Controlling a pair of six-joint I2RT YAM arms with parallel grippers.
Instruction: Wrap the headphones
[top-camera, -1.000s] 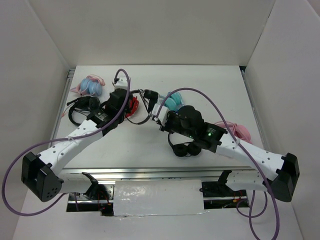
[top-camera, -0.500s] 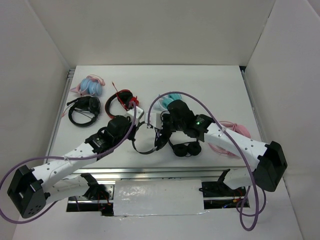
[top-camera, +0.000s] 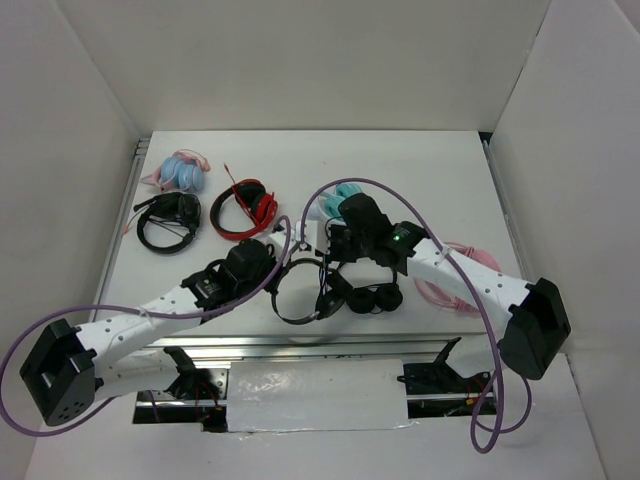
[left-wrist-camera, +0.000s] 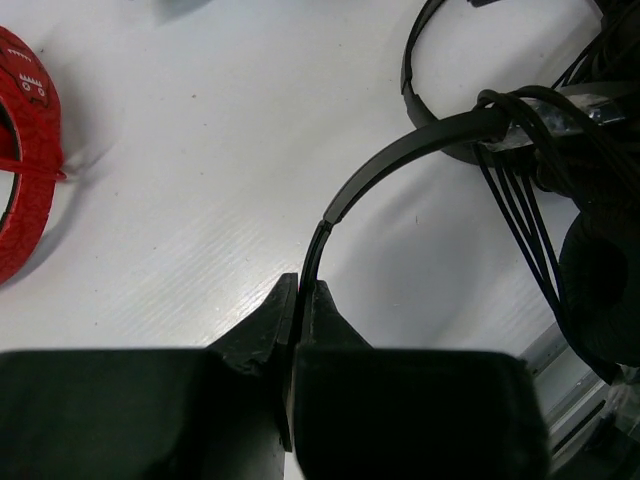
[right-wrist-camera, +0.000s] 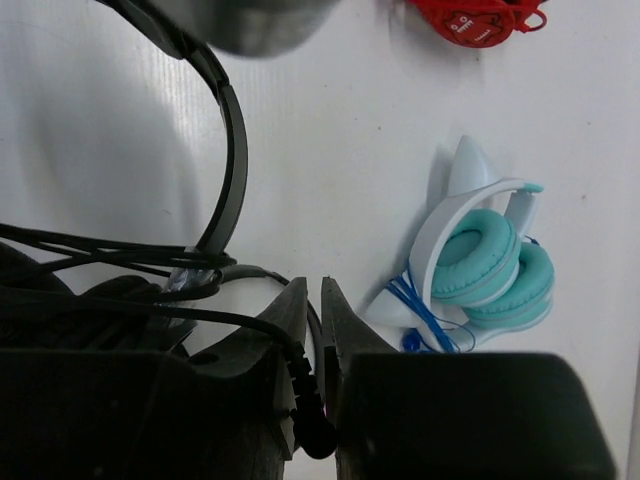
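The headphones (top-camera: 287, 312), black with a slim headband, hang above the table's front middle. Their thin cable (left-wrist-camera: 520, 210) is looped several times around the band beside an earcup (left-wrist-camera: 600, 285). My left gripper (top-camera: 278, 272) is shut on the headband (left-wrist-camera: 400, 160), which is pinched between its fingertips (left-wrist-camera: 300, 288). My right gripper (top-camera: 325, 245) hovers just right of it. Its jaws (right-wrist-camera: 320, 283) stand a narrow slit apart, and the cable's plug end (right-wrist-camera: 315, 425) lies between them.
A cable-less black pair with fat earcups (top-camera: 375, 297) lies just right of the headphones. Red headphones (top-camera: 245, 208), a black mic headset (top-camera: 168, 220) and a pink-blue pair (top-camera: 182, 170) sit far left. A teal cat-ear pair (right-wrist-camera: 490, 265) and a pink pair (top-camera: 462, 270) are on the right.
My left gripper has drawn the headphones from beside the red pair toward the near edge. My right gripper has come down, and its jaws have parted slightly.
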